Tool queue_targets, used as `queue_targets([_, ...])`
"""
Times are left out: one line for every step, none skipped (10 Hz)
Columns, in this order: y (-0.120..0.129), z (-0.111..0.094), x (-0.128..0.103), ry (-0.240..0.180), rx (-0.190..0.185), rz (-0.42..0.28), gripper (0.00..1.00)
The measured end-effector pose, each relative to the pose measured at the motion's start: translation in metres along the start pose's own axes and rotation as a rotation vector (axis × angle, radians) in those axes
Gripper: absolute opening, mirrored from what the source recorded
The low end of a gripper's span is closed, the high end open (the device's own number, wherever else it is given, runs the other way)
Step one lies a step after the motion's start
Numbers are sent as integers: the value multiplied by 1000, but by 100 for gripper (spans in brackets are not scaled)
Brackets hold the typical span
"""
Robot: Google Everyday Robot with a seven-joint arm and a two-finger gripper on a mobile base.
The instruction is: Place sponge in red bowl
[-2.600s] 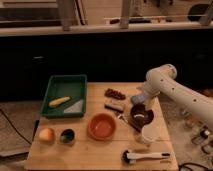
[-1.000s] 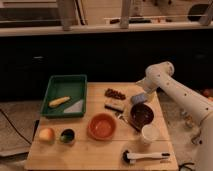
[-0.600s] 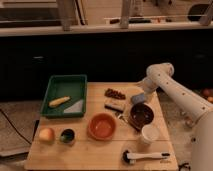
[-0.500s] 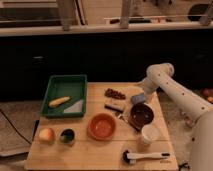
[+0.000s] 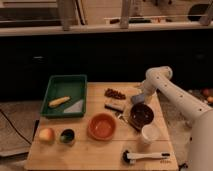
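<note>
While the gripper [image 5: 138, 96] hangs over the table [image 5: 95, 152] back right, hold can't be told | sponge [image 5: 135, 99] at its tip, just behind dark bowl [image 5: 142, 113] | red bowl [image 5: 102, 126] front-centre, apart.

We see the hand [image 5: 137, 98] low at the right rear of the desk [image 5: 90, 156], just behind the dark bowl [image 5: 142, 113]. Between it and the red bowl [image 5: 102, 126] lies a dark block [image 5: 115, 105], with a brown heap [image 5: 116, 93] behind that. A white cup [image 5: 149, 134] and a brush [image 5: 145, 156] crowd the right front. The red bowl is open from above, with bare desk in front of it.
</note>
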Motion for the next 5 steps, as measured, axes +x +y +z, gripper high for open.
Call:
queue_targets([-1,4,-1,2,1,4,80])
queue_targets([-3,10,-1,8,-3,12,80])
queue_targets([-3,14,1,14,-9,20,80])
queue_targets([-1,17,4,22,-16,26,80])
queue_targets([0,21,6,28,-30,34,80])
